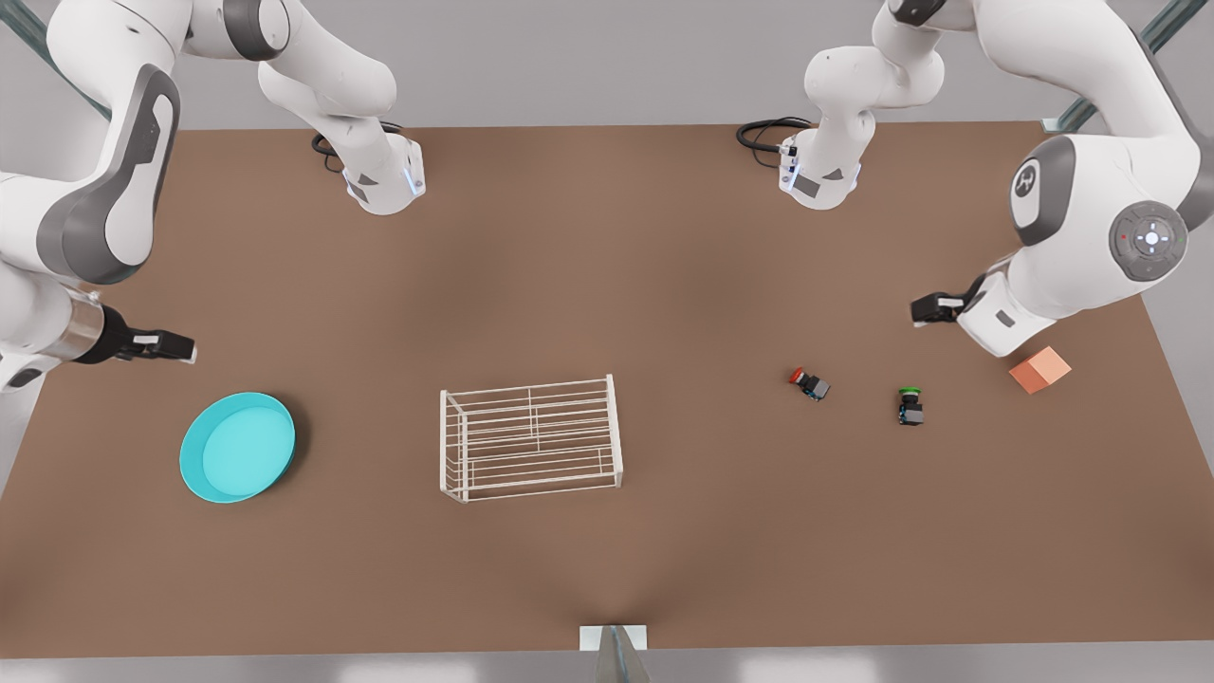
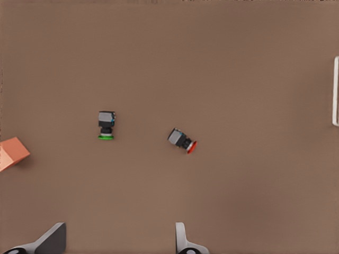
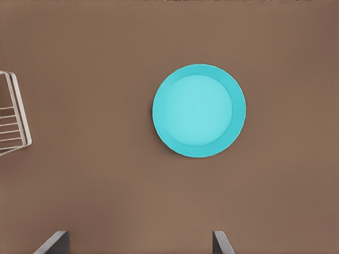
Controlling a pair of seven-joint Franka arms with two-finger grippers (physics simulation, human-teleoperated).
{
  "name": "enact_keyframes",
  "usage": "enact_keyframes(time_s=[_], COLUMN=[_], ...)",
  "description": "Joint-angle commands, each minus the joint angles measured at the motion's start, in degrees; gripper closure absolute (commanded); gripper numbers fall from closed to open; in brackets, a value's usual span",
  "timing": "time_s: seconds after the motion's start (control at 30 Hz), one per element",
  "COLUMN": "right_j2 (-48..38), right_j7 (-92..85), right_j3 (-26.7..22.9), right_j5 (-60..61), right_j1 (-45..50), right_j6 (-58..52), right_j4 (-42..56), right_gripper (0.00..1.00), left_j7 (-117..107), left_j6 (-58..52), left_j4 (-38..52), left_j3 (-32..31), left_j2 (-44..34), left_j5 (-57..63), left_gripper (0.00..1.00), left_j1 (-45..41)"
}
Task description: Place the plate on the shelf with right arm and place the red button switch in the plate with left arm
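shelf (image 2: pixel 336 91) cut off at frame edge; both gripper (image 2: pixel 119 241) fingers spread wide, tips cropped.

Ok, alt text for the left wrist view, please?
Brown table with a red switch lying beside a green switch, an orange cube past it. The left tool hovers above, fingers open.

Tabletop (image 1: pixel 607 237): flat brown, no pattern. Plate (image 1: pixel 237 447): turquoise, paler in the well, darker at the rim. Shelf (image 1: pixel 529 438): white wire, thin parallel bars. Red button switch (image 1: pixel 809 383): red cap, black-and-grey body. Second switch (image 1: pixel 910 406): green cap, same dark body. Cube (image 1: pixel 1039 369): orange. My arms: white shells, grey joint covers; my left hand (image 1: pixel 934 308) and right hand (image 1: pixel 161 345) black.
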Motion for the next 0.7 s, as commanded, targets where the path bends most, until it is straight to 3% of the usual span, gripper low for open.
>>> enact_keyframes(time_s=[0.0,0.1,0.17,0.4,0.47,0.53,0.67], right_j2=[-0.04,5.05,12.53,28.18,29.32,31.6,32.48], right_j7=[-1.85,-10.89,-25.32,-37.01,-39.12,-43.69,-43.69], right_j3=[0.08,-0.09,-0.09,-0.09,-0.01,0.17,0.17], right_j5=[0.1,0.19,0.81,1.51,1.69,6.34,12.49], right_j1=[0.0,-3.68,-10.89,-18.89,-19.86,-20.12,-20.65], right_j6=[1.02,1.28,7.69,25.27,28.7,39.15,40.57], right_j4=[0.03,1.08,1.87,1.61,0.73,-1.82,-5.07], right_gripper=[0.0,0.0,0.0,0.0,0.0,0.0,0.0], left_j7=[0.36,0.36,0.36,0.36,0.36,0.36,0.44], left_j6=[0.83,0.83,0.92,1.0,0.92,0.83,0.74], left_j4=[0.03,0.03,0.03,0.03,0.03,0.11,0.11], left_j3=[-0.01,0.0,-0.01,0.08,0.08,0.08,0.08], left_j2=[0.01,0.01,0.01,0.1,0.02,-0.07,-0.07], left_j5=[0.28,0.28,0.19,0.1,0.19,0.28,0.19], left_gripper=[0.0,0.0,0.0,0.0,0.0,0.0,0.0], left_j1=[0.15,0.32,0.32,0.67,0.67,0.67,0.76])
